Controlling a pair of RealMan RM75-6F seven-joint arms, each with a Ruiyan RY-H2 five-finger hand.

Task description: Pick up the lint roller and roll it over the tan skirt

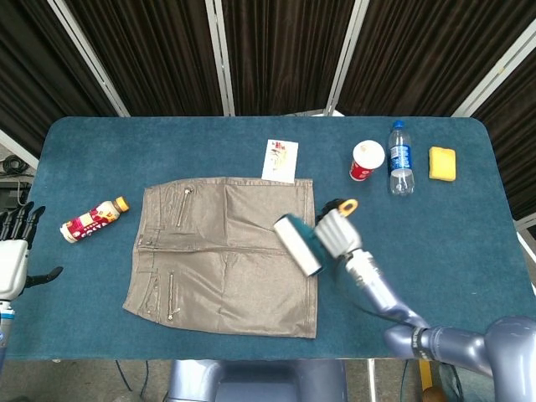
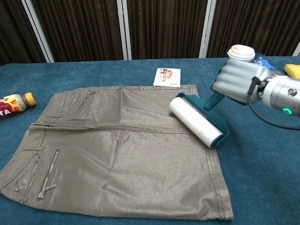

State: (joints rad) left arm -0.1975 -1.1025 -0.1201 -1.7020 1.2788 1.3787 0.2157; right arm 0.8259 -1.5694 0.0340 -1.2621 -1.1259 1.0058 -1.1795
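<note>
Two robot hands noted, one at work. Far left, at worktop (image 1: 92, 151) edge: left robot hand (image 1: 12, 264) idle, fingers spread apart, holding nothing, touching nothing visible; seen in head view only. Just right of it, small drink bottle (image 1: 90, 219) lying on its side, well apart from the garment. Centre: tan skirt (image 2: 117, 150) spread flat, waistband to the left, hem to the right, zips along the left panels. Right hem edge: lint roller (image 2: 197, 121), white drum resting on or just over the cloth near the upper right corner, teal frame partly past the hem onto blue worktop. Right robot hand (image 2: 238, 81) wrapped closed around the teal handle, firm full grip, fingers hidden behind the knuckle shell in chest view. Judged step: rolling pass across the skirt, drum now at the right limit of the cloth. For a good pass: drum kept level, full width in contact, light even downward pressure, drawn leftward toward the waistband in a straight lane; handle angle low enough to avoid the frame scraping. Risk judged: dragging instead of rolling, bunching the thin fabric at the hem, since nothing pins the cloth. Beyond: card just above the skirt's top edge; far right: red paper cup (image 1: 366, 160), water bottle (image 1: 400, 158), yellow sponge (image 1: 442, 163), all clear of the working lane.
</note>
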